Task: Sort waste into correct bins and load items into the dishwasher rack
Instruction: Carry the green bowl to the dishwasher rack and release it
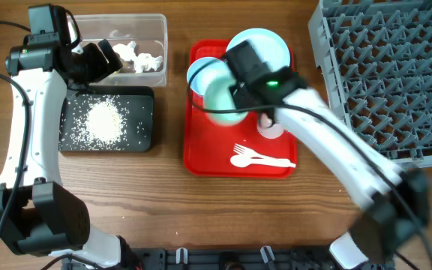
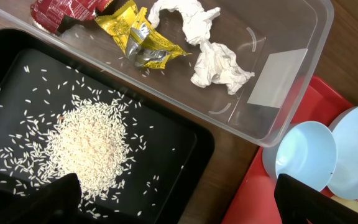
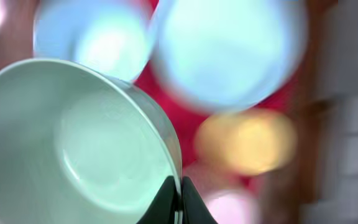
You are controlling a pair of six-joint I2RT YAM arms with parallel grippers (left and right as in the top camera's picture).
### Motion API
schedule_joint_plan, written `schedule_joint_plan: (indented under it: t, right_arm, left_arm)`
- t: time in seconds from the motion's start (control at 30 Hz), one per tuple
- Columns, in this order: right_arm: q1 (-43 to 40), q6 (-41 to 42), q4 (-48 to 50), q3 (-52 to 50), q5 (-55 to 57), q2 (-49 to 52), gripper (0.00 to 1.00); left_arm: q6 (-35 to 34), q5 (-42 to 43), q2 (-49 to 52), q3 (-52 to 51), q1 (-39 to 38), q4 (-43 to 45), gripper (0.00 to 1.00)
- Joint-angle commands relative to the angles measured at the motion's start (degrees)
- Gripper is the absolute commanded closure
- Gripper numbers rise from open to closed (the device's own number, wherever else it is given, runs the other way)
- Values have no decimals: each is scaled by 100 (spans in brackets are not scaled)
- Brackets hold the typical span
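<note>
My right gripper (image 3: pixel 180 199) is shut on the rim of a pale green bowl (image 3: pixel 73 143), one finger inside and one outside. The bowl (image 1: pixel 220 97) hangs tilted over the red tray (image 1: pixel 201 161) under that gripper (image 1: pixel 238 94). A second bowl (image 1: pixel 199 71) and the plate (image 1: pixel 265 45) lie behind it. The yellow cup (image 3: pixel 247 140) shows as a blur. My left gripper (image 2: pixel 179 199) stands open over the black tray (image 2: pixel 179 180) with its rice heap (image 2: pixel 82 146). The clear tub (image 2: pixel 291 93) holds tissue (image 2: pixel 213 46), a yellow wrapper (image 2: pixel 138 37) and a red wrapper (image 2: pixel 61 9).
A white fork and spoon (image 1: pixel 257 159) lie at the red tray's front, with a white cup (image 1: pixel 270 126) just behind them. The grey dishwasher rack (image 1: pixel 396 75) fills the right side of the table.
</note>
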Motion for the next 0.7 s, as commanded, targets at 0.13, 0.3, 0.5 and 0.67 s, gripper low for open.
schedule_joint_plan:
  t: [0.13, 0.3, 0.5, 0.67]
  right_arm:
    - [-1322, -1290, 1156, 173, 1932, -758, 96]
    - [-2177, -2946, 3613, 162, 2734, -260, 96]
    - [-2455, -5681, 6336, 162, 3591, 892, 96]
    - [-2465, -6406, 6907, 162, 3657, 1679, 96]
  left_arm:
    - [-72, 31, -11, 26, 15, -2, 0]
    - [-72, 31, -9, 26, 15, -2, 0]
    - [-72, 28, -11, 26, 15, -2, 0]
    - [-72, 31, -9, 26, 15, -2, 0]
